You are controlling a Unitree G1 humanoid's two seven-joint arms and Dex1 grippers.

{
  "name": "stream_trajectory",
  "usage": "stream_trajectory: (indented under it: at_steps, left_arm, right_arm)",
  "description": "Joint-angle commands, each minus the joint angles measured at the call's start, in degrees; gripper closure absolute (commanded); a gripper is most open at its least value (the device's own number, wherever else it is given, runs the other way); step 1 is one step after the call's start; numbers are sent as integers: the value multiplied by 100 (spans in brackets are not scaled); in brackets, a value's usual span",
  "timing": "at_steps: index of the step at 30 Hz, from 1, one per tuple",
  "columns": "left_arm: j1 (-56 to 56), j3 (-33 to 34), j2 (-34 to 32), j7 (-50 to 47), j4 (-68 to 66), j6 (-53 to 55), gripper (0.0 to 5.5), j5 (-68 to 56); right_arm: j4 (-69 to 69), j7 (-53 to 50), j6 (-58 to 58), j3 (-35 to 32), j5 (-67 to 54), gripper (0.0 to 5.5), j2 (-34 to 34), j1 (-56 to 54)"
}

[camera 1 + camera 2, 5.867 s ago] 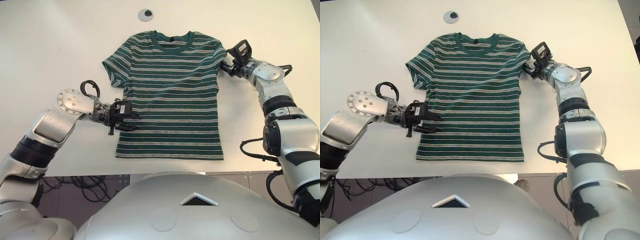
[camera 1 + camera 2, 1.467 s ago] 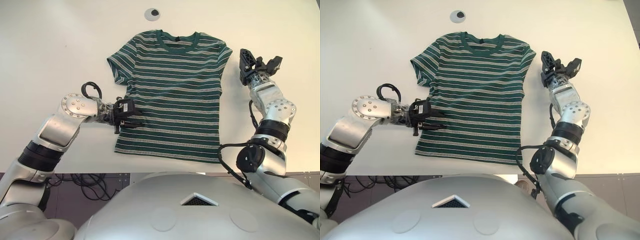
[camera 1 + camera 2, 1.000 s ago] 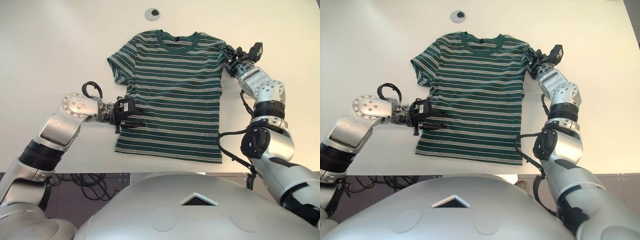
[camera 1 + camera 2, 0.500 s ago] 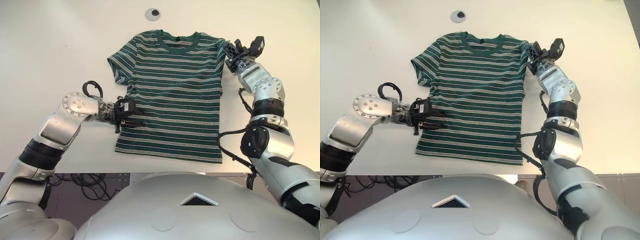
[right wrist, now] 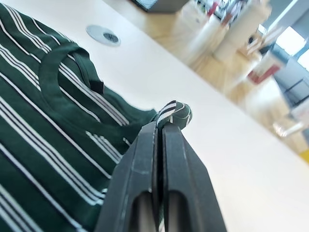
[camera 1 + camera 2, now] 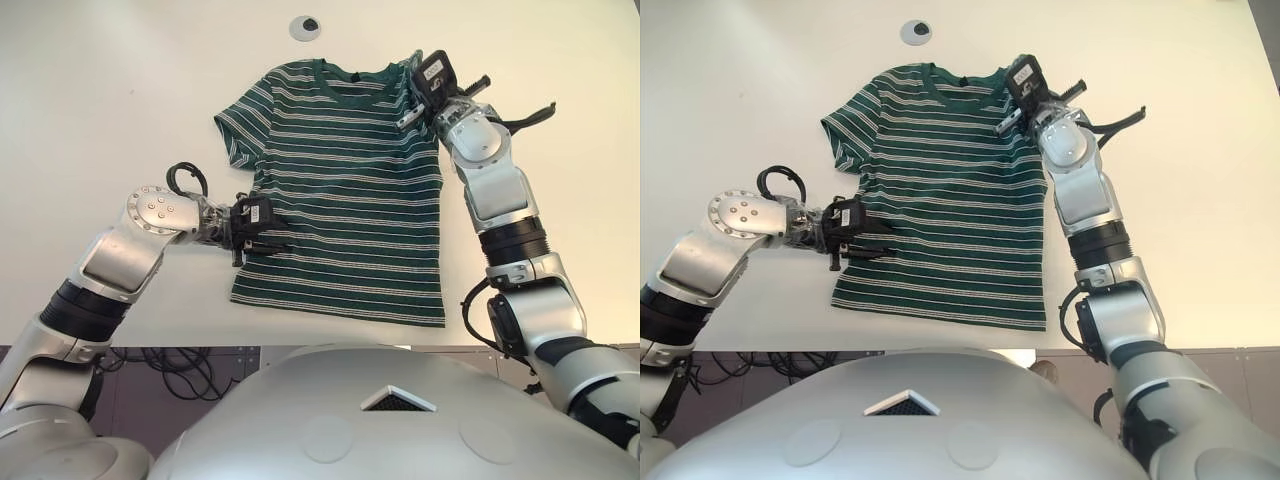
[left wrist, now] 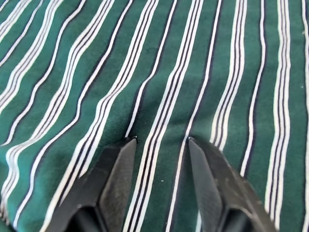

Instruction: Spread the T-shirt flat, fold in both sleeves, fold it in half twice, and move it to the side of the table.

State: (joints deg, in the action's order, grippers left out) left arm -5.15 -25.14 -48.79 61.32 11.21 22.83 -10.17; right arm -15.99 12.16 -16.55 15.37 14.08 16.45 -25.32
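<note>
A dark green T-shirt with white stripes lies face up on the white table, collar at the far side. My left gripper rests on the shirt's left side near the waist; in the left wrist view its fingers stand open with the tips on the cloth. My right gripper is over the shirt's right shoulder, shut on the right sleeve, which is lifted and drawn in over the chest. The left sleeve lies spread out.
A round grey grommet sits in the table beyond the collar. The table's front edge runs just below the shirt's hem, with cables hanging under it. Bare table lies to both sides of the shirt.
My right gripper went from open beside the right sleeve to shut on it, and has carried it leftward over the shoulder. The left gripper has kept still on the cloth.
</note>
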Motion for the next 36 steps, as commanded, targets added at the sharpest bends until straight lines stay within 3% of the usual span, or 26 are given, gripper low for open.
stream_trajectory:
  at_steps: [1, 10, 16, 20, 21, 24, 28, 36]
  left_arm:
    - [527, -506, 8, -54, -414, 546, 357, 397]
    - [496, -530, 13, -32, -452, 519, 357, 424]
    - [518, -548, 44, -67, -369, 566, 357, 416]
    - [603, -502, 49, -165, -345, 597, 357, 385]
    - [589, -505, 51, -170, -354, 590, 357, 387]
    - [568, -480, 35, -173, -342, 598, 357, 363]
    - [632, -470, -32, -146, -302, 596, 357, 359]
    - [574, -471, -114, -45, -282, 616, 357, 349]
  right_arm:
    - [307, 289, -509, 319, 387, 549, 44, -162]
    - [-36, 711, -1477, 1157, 840, 549, -607, -579]
    - [671, 659, -1698, 636, 533, 434, -727, -299]
    - [1773, 1343, -1922, 481, -151, 374, -730, 210]
    - [2061, 1387, -2025, 321, -368, 374, -814, 294]
    - [2576, 945, -2394, -1152, -1095, 374, -991, 480]
    - [1903, 718, -2103, -2956, -2311, 374, -1090, 880]
    - [1210, 955, -2503, -3881, -4029, 374, -1458, 1316]
